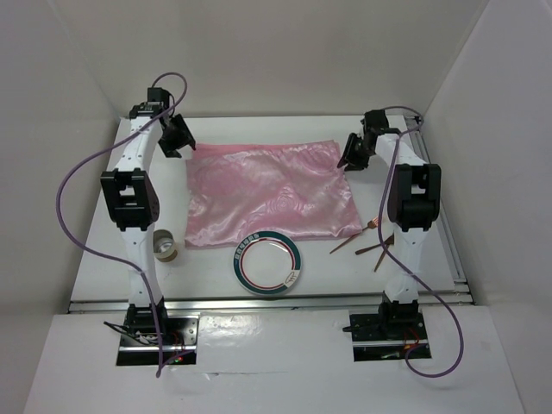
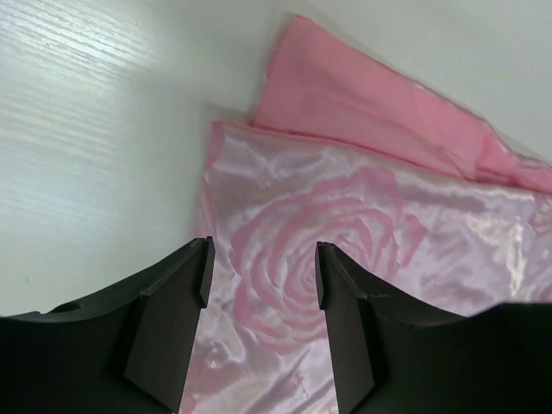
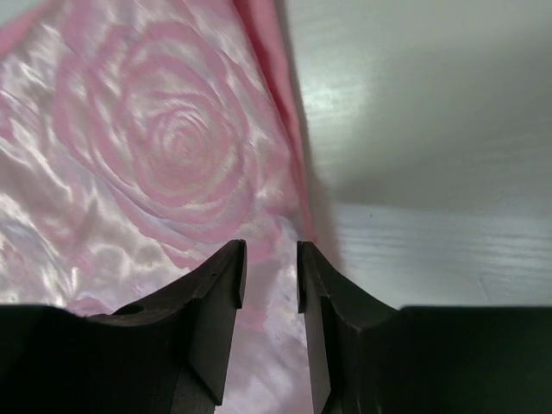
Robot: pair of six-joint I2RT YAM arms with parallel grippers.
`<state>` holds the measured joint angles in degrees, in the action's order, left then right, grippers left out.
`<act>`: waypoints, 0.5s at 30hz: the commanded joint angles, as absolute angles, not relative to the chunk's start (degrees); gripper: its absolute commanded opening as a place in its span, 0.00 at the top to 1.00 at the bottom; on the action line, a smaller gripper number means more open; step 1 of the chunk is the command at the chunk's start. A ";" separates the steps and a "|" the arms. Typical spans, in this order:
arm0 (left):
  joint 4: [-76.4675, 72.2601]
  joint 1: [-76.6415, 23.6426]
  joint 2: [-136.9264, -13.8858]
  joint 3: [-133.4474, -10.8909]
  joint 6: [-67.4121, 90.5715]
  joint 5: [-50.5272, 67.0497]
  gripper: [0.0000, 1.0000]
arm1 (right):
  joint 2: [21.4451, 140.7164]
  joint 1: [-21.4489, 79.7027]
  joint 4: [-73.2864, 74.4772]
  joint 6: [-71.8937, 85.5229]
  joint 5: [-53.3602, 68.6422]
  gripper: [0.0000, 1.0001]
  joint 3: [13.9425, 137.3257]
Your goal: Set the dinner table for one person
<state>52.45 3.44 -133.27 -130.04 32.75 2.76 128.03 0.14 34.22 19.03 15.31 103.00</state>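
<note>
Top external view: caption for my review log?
Left gripper and right gripper poised at far corners of the pink cloth on the dinner table; plate and cutlery nearby.

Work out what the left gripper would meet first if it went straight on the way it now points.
Most likely the pink cloth: the left gripper points down at its rose pattern, near the cloth's edge, jaws open and empty. Height above it is unclear.

Plain off-white walls (image 1: pixel 285 52) at the back and both sides, matte, under soft even light.
</note>
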 commanded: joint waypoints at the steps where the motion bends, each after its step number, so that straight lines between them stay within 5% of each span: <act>1: 53.97 4.92 -139.56 -132.19 31.64 1.32 0.33 | 130.07 -0.09 35.07 18.19 14.68 0.58 109.59; 15: 51.59 4.92 -146.34 -135.62 29.97 2.72 0.28 | 145.36 0.97 32.09 18.19 16.44 0.61 131.04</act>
